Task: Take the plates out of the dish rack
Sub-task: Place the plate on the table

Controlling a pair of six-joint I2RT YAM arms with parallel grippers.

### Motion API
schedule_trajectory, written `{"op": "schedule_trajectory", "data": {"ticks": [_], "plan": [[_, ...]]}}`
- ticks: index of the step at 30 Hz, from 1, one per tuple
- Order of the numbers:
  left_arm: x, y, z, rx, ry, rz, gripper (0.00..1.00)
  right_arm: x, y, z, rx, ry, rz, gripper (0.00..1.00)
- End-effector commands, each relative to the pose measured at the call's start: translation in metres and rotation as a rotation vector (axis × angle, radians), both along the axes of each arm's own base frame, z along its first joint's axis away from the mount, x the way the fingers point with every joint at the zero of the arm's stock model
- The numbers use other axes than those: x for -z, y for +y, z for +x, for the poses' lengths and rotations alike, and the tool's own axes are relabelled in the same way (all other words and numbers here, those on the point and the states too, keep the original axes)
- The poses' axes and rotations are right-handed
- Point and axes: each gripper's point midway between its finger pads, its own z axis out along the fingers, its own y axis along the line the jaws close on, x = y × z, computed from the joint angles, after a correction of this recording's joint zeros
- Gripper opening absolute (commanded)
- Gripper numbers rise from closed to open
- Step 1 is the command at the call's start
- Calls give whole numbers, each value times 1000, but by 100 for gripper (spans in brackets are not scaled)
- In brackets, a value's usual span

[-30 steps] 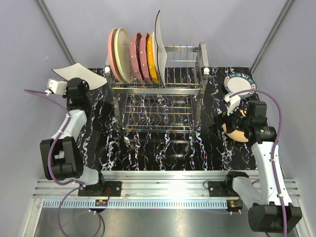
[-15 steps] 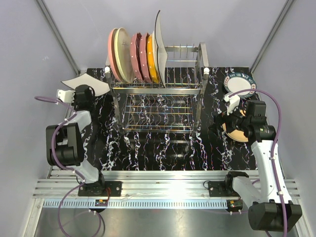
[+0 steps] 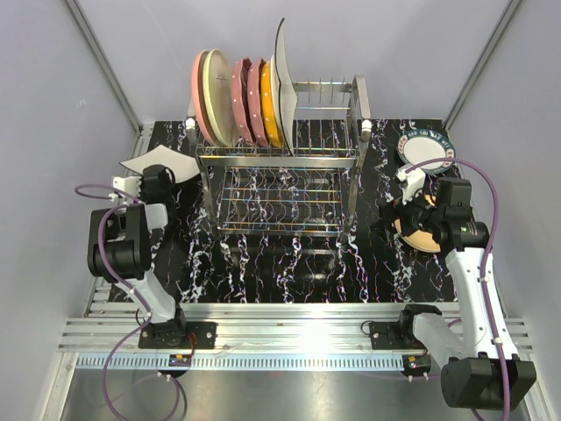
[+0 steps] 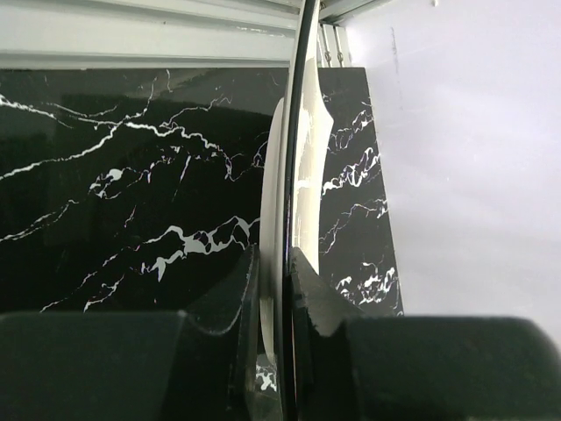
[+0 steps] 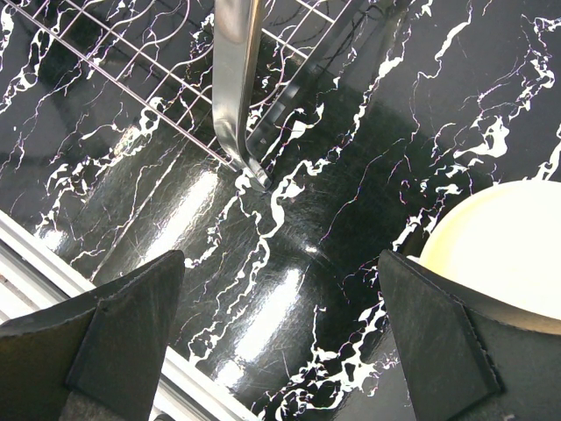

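The dish rack (image 3: 280,180) stands at the back middle with several plates upright on its top tier: pink (image 3: 202,95), cream (image 3: 217,96), two rose pink dotted (image 3: 248,101), orange (image 3: 270,114) and a tall squarish white one (image 3: 282,79). My left gripper (image 3: 161,173) is shut on the rim of another squarish white plate (image 3: 158,160), left of the rack. The left wrist view shows that plate (image 4: 282,175) edge-on, pinched in my left gripper (image 4: 274,263). My right gripper (image 3: 412,206) hangs open over a tan plate (image 3: 421,232), with nothing in its jaws (image 5: 280,289).
A white plate with a dark teal patterned rim (image 3: 427,149) lies flat at the back right. The tan plate (image 5: 508,246) lies beside the rack's leg (image 5: 235,96). The black marble table (image 3: 280,272) ends at a metal rail just left of the held plate.
My left arm has folded in and brought the white plate nearer and rightward, from beyond the table's back left corner to just left of the rack. The right arm has not moved.
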Motion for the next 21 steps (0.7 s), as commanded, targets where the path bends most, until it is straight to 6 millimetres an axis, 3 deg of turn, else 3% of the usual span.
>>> {"op": "schedule_trajectory", "data": {"ticks": [1, 11, 21], "plan": [[-75, 6, 24, -33, -339, -22, 0, -4, -1, 4, -4, -30, -8, 100], [-36, -2, 11, -20, -284, -79, 0, -5, -1, 4, -6, -35, -8, 100], [-15, -8, 2, 9, -243, -78, 21, -6, 0, 2, -9, -38, -7, 100]]}}
